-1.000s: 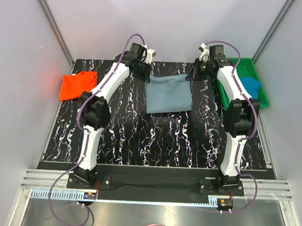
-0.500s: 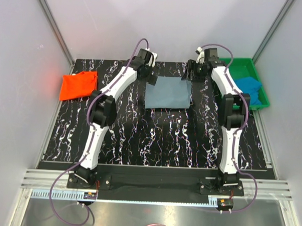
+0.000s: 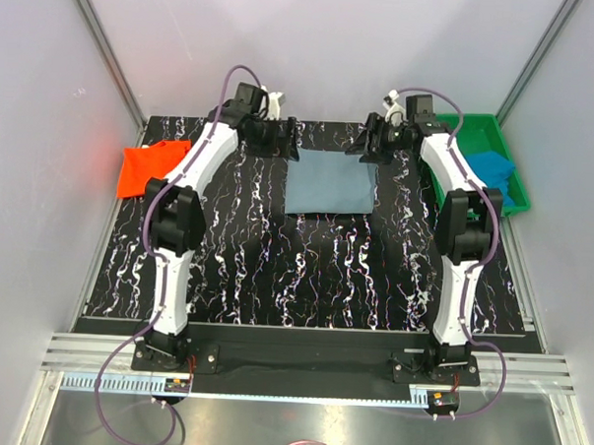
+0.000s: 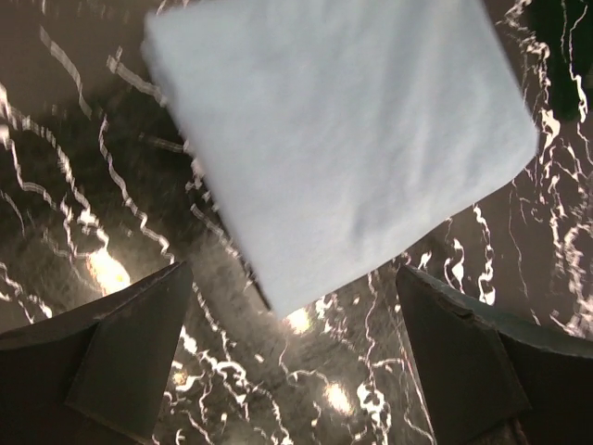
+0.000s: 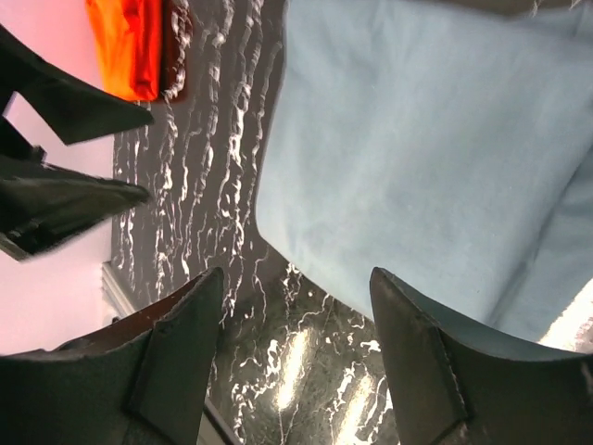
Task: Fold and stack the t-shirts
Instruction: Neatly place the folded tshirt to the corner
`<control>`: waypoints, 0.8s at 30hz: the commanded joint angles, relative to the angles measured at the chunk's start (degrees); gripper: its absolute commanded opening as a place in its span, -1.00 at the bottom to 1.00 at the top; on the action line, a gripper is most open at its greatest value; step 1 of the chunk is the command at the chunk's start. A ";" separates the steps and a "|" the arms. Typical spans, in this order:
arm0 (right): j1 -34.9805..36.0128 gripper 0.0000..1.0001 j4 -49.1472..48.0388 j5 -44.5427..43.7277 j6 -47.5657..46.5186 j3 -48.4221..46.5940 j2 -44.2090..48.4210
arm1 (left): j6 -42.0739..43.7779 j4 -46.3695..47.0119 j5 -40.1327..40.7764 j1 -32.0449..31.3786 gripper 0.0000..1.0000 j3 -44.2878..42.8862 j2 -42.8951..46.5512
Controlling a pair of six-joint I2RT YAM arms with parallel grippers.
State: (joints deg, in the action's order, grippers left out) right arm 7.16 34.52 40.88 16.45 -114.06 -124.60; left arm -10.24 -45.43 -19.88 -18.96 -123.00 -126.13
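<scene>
Top external view: shows left gripper [image 3: 286, 141] and right gripper [image 3: 371, 147] both spread apart and empty, with the folded grey-blue t-shirt [image 3: 328, 184] lying between them, just under the fingertips. Reads as the fold step finished. Next probably calls for gripping it and stacking it with the orange-red t-shirt [image 3: 151, 169], well outboard of the left gripper.

Your stock by colour:
- Far centre: folded dusty grey-blue cloth shirt [image 3: 328, 182], plain, no print.
- Far left: orange-red cloth shirt [image 3: 141, 171], plain.
- Far right: bright blue cloth shirt [image 3: 494, 170], plain, in your rectangular green plastic tray [image 3: 474, 127].
- Underneath: flat black tabletop [image 3: 305, 272], white marble veining throughout.
</scene>
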 commanded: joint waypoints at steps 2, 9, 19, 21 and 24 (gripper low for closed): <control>0.40 0.43 -1.39 4.73 3.15 0.60 -5.82 | -1.45 0.69 -10.09 2.61 0.98 0.13 -2.54; 0.05 0.43 0.37 4.47 2.36 -1.16 -11.19 | -4.88 3.50 -18.79 5.95 0.98 -1.01 -8.16; -0.21 0.43 3.44 -1.15 -1.24 0.33 -12.69 | -10.40 6.84 -20.37 7.27 0.96 -2.33 -15.37; -0.13 0.43 3.62 -1.33 -1.24 0.85 -12.86 | -11.29 8.07 -21.42 7.53 0.94 -2.68 -16.17; -0.21 0.43 3.62 -1.59 -1.07 1.73 -12.87 | -13.22 9.39 -22.57 7.45 0.91 -3.12 -18.01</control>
State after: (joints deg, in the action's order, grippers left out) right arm 7.09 36.42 41.41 16.58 -113.43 -137.58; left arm -20.67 -40.10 -39.62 -11.86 -123.13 -143.04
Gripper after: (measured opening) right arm 0.714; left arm 0.960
